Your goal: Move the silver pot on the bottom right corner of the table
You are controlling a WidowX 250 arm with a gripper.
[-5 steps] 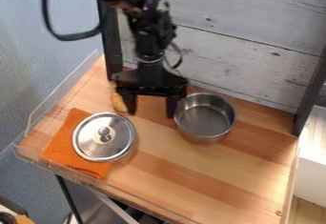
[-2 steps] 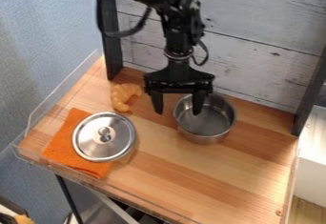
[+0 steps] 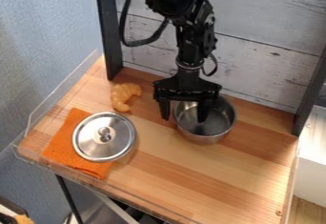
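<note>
Along the near and left edges of the worktop (image 3: 235,185), a low, clear, smooth rim (image 3: 60,87) is fitted; between them, pale and reddish wood is laid in straight-grained strips. On the near left part, an orange cloth (image 3: 60,139) with a soft, matt weave is spread flat. It is partly covered by a round, shiny metal lid (image 3: 96,144), slightly domed and topped with a small rounded knob (image 3: 104,131).

Farther back, right of the middle, the silver pot (image 3: 202,138) is set upright and uncovered, well apart from the bottom right corner. Its round wall is of smooth metal, and its inside is partly hidden by the gripper (image 3: 184,119), which is held pointing down with its fingers set wide apart. One finger is placed just left of the pot's rim and the other over its inside, so the near left part of the rim is seen between them; whether the pot is touched cannot be told.

To the left of the gripper, behind the lid, a curved, ridged, golden-brown croissant (image 3: 123,96) is laid. The back is bounded by weathered white boards (image 3: 267,27), framed by two dark posts, left (image 3: 108,27) and right (image 3: 312,89).
</note>
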